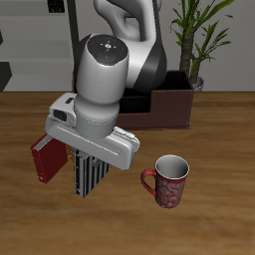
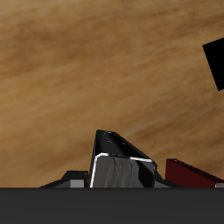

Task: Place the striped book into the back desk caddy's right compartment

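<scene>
Nearest me on the worktop stands the red mug (image 1: 166, 181), and just beside it the striped book (image 1: 88, 174) hangs upright under my gripper (image 1: 88, 159) — the jaws look closed on its top edge, and the wrist view shows the book's spine (image 2: 121, 166) right between them. The dark red book (image 1: 45, 159) stands just beside the striped one, touching or nearly so; I cannot tell which. The back desk caddy (image 1: 169, 105) sits farther back, partly hidden by the arm. I judge the carry is beginning: I'd lift straight up first to clear the red book, then travel back keeping the book vertical — lowering only once squarely over the right compartment (image 1: 171, 98).
</scene>
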